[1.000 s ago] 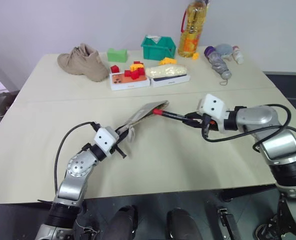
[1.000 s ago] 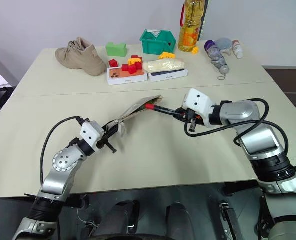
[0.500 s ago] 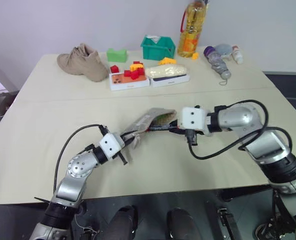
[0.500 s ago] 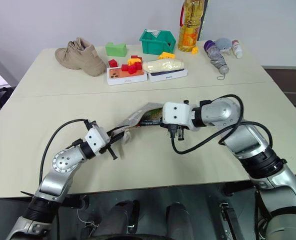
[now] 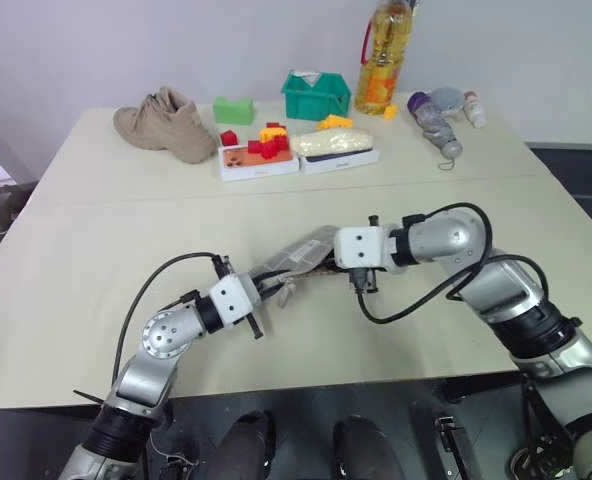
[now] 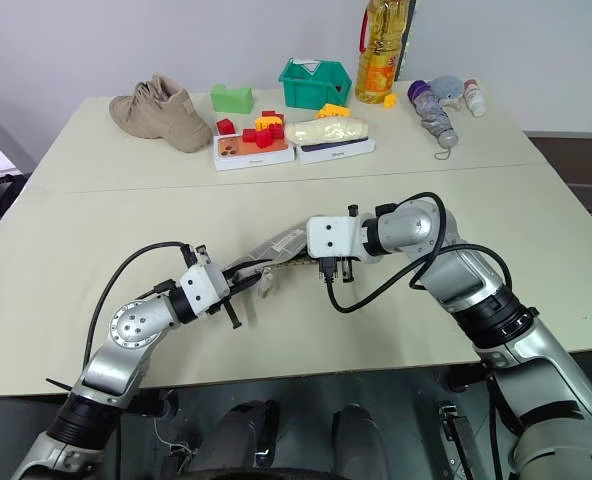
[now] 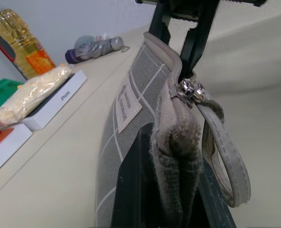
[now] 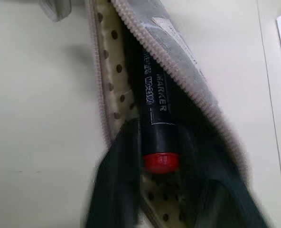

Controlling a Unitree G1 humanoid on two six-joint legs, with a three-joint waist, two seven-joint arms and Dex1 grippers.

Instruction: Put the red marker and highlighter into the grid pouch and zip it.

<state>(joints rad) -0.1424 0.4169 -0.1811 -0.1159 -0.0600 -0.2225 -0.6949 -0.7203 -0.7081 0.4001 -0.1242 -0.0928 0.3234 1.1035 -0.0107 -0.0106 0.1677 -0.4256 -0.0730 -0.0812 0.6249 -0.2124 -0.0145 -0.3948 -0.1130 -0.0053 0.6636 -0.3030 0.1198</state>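
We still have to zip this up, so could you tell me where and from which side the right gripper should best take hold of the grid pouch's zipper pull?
Probably by the cord loop hanging from the metal slider on the grid pouch. The left gripper pinches that same end, so come from the loop's free side, away from its fingers, and pull along the open zip.

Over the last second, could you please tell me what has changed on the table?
The right gripper has carried the red marker leftward, from just outside the grid pouch into its open mouth; most of the marker now lies inside. The left gripper stays shut on the pouch's zipper end. The shoe, boxes and bottles have not moved.
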